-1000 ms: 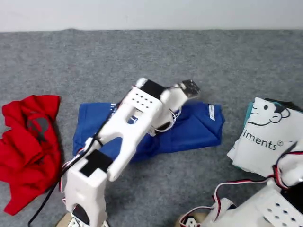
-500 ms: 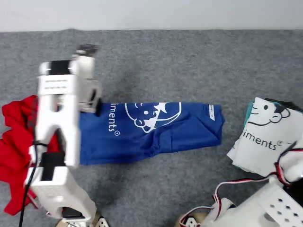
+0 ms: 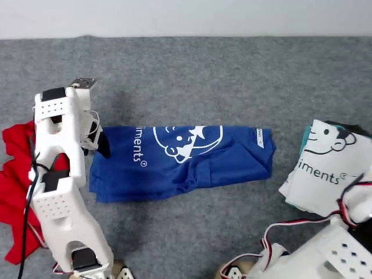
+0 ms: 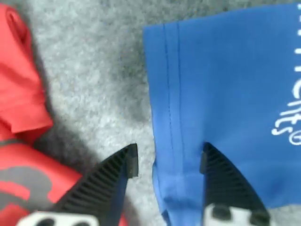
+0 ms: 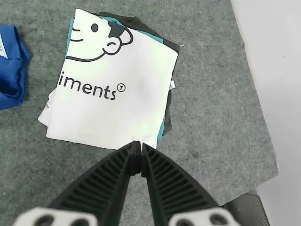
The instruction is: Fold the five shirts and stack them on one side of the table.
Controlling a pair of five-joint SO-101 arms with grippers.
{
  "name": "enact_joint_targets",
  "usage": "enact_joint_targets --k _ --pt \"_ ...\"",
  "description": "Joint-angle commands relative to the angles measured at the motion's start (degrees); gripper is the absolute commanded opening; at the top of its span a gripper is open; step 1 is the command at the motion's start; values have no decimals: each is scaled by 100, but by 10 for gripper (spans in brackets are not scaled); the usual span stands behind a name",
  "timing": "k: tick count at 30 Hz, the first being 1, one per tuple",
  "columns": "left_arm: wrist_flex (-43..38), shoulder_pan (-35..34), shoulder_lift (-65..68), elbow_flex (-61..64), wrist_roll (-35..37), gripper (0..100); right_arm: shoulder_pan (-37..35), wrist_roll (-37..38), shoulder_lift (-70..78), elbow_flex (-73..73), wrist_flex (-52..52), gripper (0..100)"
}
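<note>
While its base sits at the 7 o'clock corner of the high view, the left arm [image 3: 61, 192] stretches up toward 10 o'clock and bends over at the wrist, so that the left gripper [image 3: 100, 143] points down at the 9 o'clock end of the blue shirt [image 3: 186, 160]. In the left wrist view the left gripper [image 4: 169, 155] has its jaws parted. One ribbed finger [image 4: 115, 172] hangs over the grey mat [image 4: 94, 70] between the two garments, and the other is over blue cloth. The double-stitched hem of the blue shirt [image 4: 225, 94] runs into the gap between them. Whether the fingers touch the cloth cannot be told.

The blue shirt lies at the middle of the grey mat [image 3: 232, 75], folded into a long band running from 9 to 3 o'clock, white print upward. The red shirt [image 3: 14, 174] lies crumpled at its 9 o'clock side, partly behind the arm. In the left wrist view the red shirt [image 4: 23, 94] is near the hem but apart from it.

The right arm [image 3: 334, 250] rests at the 5 o'clock corner. The right gripper [image 5: 136, 149] has its jaws pressed together with nothing between them, well above the table. The folded stack [image 3: 325, 174] sits at 3 o'clock, white shirt on top, teal and black edges showing beneath.
</note>
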Motion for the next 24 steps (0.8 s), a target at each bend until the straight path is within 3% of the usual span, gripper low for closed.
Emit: enact_joint_targets --k 1,11,15,21,24 --pt "-176 158 -18 -66 -53 224 57 53 -66 9 233 9" --pt "-193 554 624 -207 18 222 40 44 -66 9 224 9" --pt "-79 527 985 -435 396 215 48 44 -66 9 224 9" --pt "378 545 1688 -1262 308 6 57 44 -66 9 224 9" --pt "712 519 1899 -1692 308 4 66 44 -66 9 224 9"
